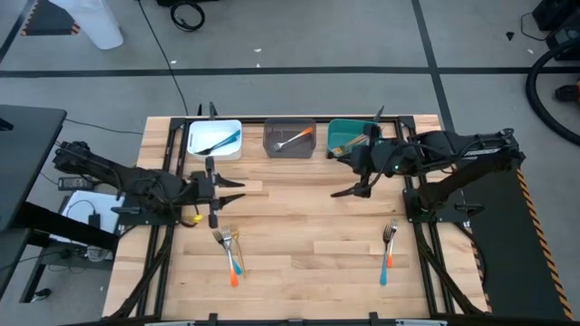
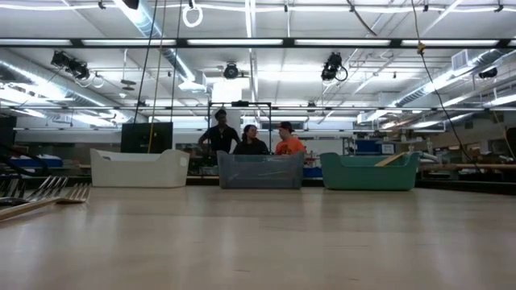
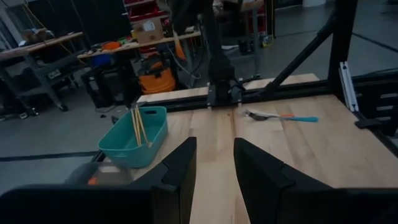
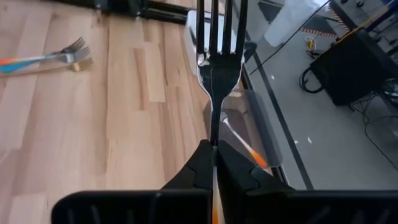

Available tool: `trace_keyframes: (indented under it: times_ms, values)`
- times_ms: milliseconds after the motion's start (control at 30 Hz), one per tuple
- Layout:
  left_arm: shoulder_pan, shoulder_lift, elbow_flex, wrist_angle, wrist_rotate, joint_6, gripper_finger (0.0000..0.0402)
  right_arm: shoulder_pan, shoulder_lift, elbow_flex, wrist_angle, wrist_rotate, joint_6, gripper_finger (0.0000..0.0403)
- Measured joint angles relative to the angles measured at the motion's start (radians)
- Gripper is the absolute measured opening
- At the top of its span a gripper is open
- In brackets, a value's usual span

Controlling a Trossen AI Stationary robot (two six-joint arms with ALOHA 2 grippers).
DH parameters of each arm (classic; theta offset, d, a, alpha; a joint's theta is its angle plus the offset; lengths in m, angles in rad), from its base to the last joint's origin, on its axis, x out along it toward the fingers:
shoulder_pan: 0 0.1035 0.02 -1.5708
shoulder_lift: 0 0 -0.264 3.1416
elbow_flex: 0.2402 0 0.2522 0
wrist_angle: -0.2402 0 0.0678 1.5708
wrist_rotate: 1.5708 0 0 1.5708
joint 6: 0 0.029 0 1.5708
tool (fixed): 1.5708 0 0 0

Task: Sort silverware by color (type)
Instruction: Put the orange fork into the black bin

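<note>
My right gripper (image 4: 213, 152) is shut on a fork with a silver head (image 4: 217, 37) and an orange handle, held in the air near the grey bin (image 1: 290, 140). In the high view it hovers over the table's middle right (image 1: 344, 191). My left gripper (image 1: 237, 192) stands open over the middle left, nothing between its fingers (image 3: 180, 168). Loose forks with blue and orange handles lie flat on the table at the near left (image 1: 229, 254) and near right (image 1: 388, 246). My right gripper pinches the fork between its two fingers just behind the silver neck (image 4: 214, 134), where the orange handle begins. The fingers lie along the fork, and the tines stick out ahead of them. The fork is lifted clear of the table.
Three bins stand in a row at the far edge: white (image 1: 215, 140) with a blue-handled piece, grey with an orange-handled fork (image 4: 249, 149), teal (image 1: 349, 136) with gold pieces (image 3: 138, 124). Bare wood lies between the arms. People stand behind the table (image 2: 250, 141).
</note>
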Motion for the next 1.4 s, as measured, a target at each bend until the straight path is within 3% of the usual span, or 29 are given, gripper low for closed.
trace_keyframes:
  times_ms: [367,600,867,1133,1400]
  values:
    - [0.073,0.024,0.0,0.088,-0.006,-0.002,0.0117,-0.028,0.002,0.0,0.256,-0.001,-0.009,0.0012]
    - [0.104,0.08,0.001,0.264,-0.006,0.075,0.0117,-0.028,0.002,-0.012,0.4,0.066,-0.022,0.0012]
    - [0.139,0.123,0.001,0.3,-0.006,0.104,0.0117,-0.043,0.002,-0.078,0.458,0.098,-0.068,0.0012]
    - [0.138,0.134,0.001,0.284,-0.005,0.077,0.0117,-0.081,0.003,-0.119,0.528,0.113,-0.182,0.0012]
    - [0.139,0.134,0.0,0.249,-0.005,0.078,0.0117,-0.122,0.011,-0.183,0.728,0.13,-0.421,0.0012]
